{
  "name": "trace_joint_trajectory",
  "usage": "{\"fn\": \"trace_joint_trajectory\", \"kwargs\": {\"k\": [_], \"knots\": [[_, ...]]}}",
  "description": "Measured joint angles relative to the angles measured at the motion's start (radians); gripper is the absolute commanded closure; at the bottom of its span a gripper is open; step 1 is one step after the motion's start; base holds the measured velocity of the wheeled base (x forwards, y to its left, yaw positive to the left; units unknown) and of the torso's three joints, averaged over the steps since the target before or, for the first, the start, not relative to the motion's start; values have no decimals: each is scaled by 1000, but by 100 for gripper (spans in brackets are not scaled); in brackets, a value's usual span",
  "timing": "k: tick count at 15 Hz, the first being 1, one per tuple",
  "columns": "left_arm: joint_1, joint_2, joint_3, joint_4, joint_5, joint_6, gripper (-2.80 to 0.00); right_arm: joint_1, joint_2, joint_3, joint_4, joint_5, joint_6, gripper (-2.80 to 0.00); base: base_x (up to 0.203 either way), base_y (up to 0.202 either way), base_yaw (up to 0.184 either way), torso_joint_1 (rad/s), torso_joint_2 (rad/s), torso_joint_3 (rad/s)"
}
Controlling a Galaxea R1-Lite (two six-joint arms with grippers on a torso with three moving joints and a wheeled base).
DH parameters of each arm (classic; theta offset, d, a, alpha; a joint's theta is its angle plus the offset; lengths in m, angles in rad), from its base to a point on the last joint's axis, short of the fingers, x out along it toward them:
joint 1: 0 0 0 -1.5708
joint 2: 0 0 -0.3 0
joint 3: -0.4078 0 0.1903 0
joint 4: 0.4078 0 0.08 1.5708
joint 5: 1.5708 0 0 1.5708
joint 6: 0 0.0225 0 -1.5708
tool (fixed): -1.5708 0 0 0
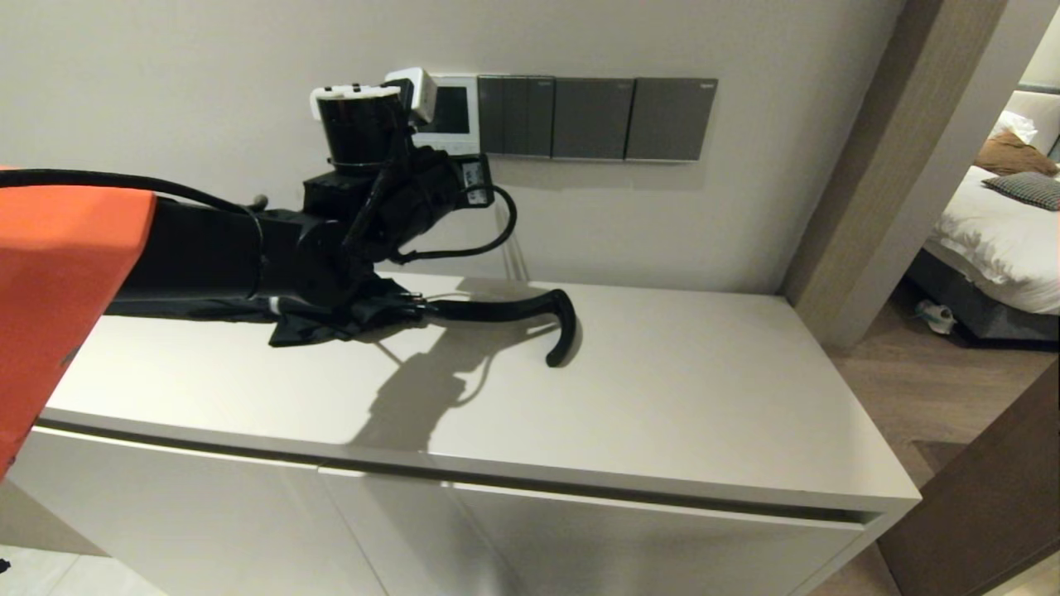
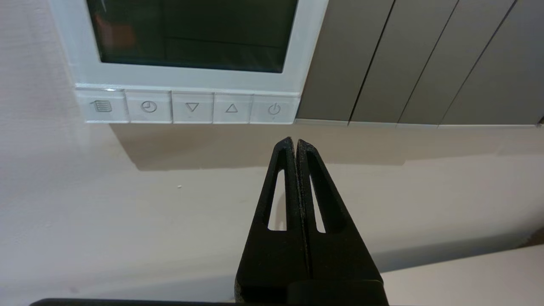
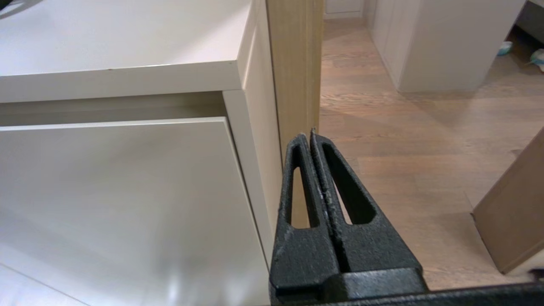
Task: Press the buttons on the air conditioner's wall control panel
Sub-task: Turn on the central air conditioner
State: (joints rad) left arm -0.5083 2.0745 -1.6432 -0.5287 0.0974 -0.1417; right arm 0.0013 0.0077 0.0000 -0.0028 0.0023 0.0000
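The air conditioner's wall control panel (image 1: pixel 454 112) is a small white square on the wall; its screen (image 2: pixel 191 34) looks dark. Along its bottom strip runs a row of several pale buttons (image 2: pixel 189 107), with the power key (image 2: pixel 274 109) at the end nearest the switch plates. My left gripper (image 2: pixel 296 141) is shut and empty. Its tips point at the bare wall just below the power key, a short way off the strip. In the head view the left wrist (image 1: pixel 364 141) covers part of the panel. My right gripper (image 3: pixel 308 136) is shut and empty, parked low beside the cabinet's right end.
Dark grey switch plates (image 1: pixel 596 117) adjoin the panel on its right. A black umbrella with a hooked handle (image 1: pixel 505 313) lies on the white cabinet top (image 1: pixel 662 389) under my left arm. A wooden door frame (image 1: pixel 861 207) and a bedroom lie to the right.
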Motion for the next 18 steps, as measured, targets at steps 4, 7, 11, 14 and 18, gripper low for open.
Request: {"fn": "trace_joint_trajectory", "kwargs": {"k": [4, 7, 11, 14, 18], "knots": [[11, 8, -16, 0, 9, 1, 0, 0, 0, 0, 0, -1, 0, 0, 0, 0, 0, 0, 0, 0], [18, 14, -28, -2, 11, -3, 0, 0, 0, 0, 0, -1, 0, 0, 0, 0, 0, 0, 0, 0], [26, 17, -34, -2, 13, -3, 0, 0, 0, 0, 0, -1, 0, 0, 0, 0, 0, 0, 0, 0], [26, 29, -56, -1, 32, -3, 0, 0, 0, 0, 0, 0, 0, 0, 0, 0, 0, 0, 0, 0], [27, 36, -65, -2, 38, -3, 0, 0, 0, 0, 0, 0, 0, 0, 0, 0, 0, 0, 0, 0]]}}
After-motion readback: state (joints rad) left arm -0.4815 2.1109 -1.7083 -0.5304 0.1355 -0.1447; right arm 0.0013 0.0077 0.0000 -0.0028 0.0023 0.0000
